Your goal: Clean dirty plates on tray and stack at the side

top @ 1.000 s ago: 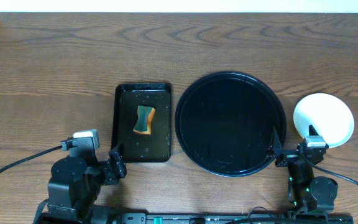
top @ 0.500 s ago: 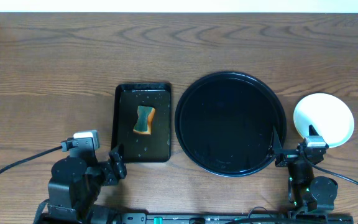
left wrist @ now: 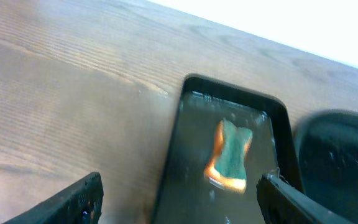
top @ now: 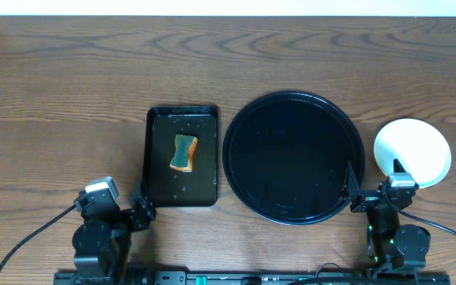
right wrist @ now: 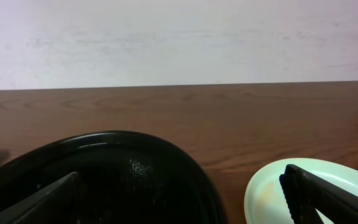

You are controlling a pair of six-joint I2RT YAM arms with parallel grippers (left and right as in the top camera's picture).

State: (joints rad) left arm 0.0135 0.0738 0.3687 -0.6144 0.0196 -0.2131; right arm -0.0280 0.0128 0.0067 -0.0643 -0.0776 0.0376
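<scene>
The large round black tray (top: 293,157) sits right of centre with no plates on it; its rim also shows in the right wrist view (right wrist: 123,162). A pale plate stack (top: 412,151) rests on the wood at the tray's right, seen as a mint-green plate with a faint smear in the right wrist view (right wrist: 309,190). I cannot tell how many plates are in it. My right gripper (top: 374,194) is open and empty at the front between tray and plates. My left gripper (top: 137,212) is open and empty at the front left, near the rectangular tray's corner.
A smaller rectangular black tray (top: 182,156) holds water drops and a green-and-orange sponge (top: 184,152), also in the left wrist view (left wrist: 230,155). The table's far edge meets a pale wall. Cables trail from both wrist cameras at the front.
My left arm has drawn back toward the front edge and folded lower; its gripper stays open. The right arm, tray, sponge and plates have not moved.
</scene>
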